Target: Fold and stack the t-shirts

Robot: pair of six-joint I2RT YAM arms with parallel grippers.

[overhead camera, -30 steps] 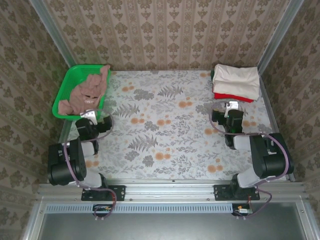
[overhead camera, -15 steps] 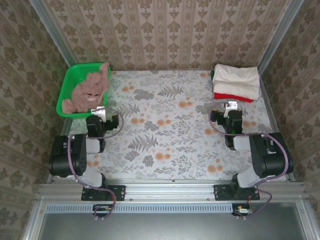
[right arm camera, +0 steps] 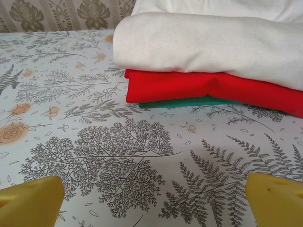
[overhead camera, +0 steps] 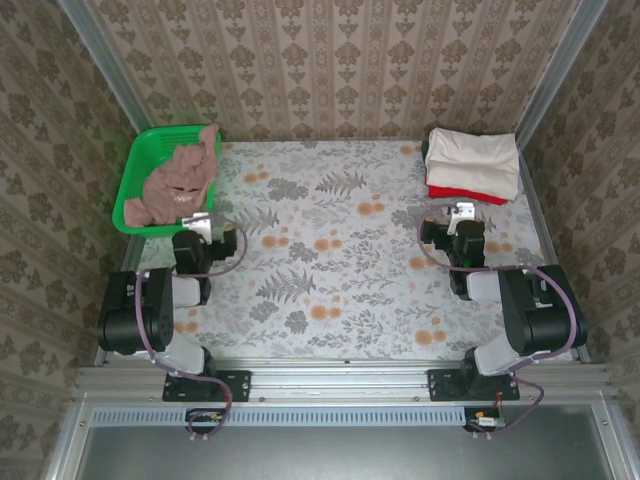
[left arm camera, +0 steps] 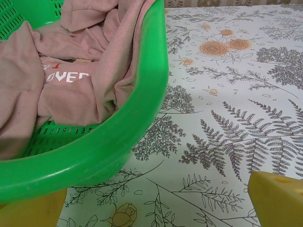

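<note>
Beside the green basket point(left arm camera: 151, 94), I am holding the left gripper point(overhead camera: 196, 222) wide open, presumably for grabbing its pink-brown shirt point(overhead camera: 178, 182); the right gripper point(overhead camera: 462, 212) is idling open.

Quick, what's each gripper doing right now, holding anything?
Left gripper: open, holding nothing, just short of the green basket.
Right gripper: open, holding nothing, facing the stack of folded t-shirts.

The table point(overhead camera: 330, 290) is being lit brightly and evenly from above, with soft shadows being cast onto it under the basket point(left arm camera: 142, 123) rim and beneath the folded shirts point(right arm camera: 213, 56). The table's print is being rendered sharply, while the yellow fingertips point(right arm camera: 31, 201) nearest the lens are being blurred.
</note>
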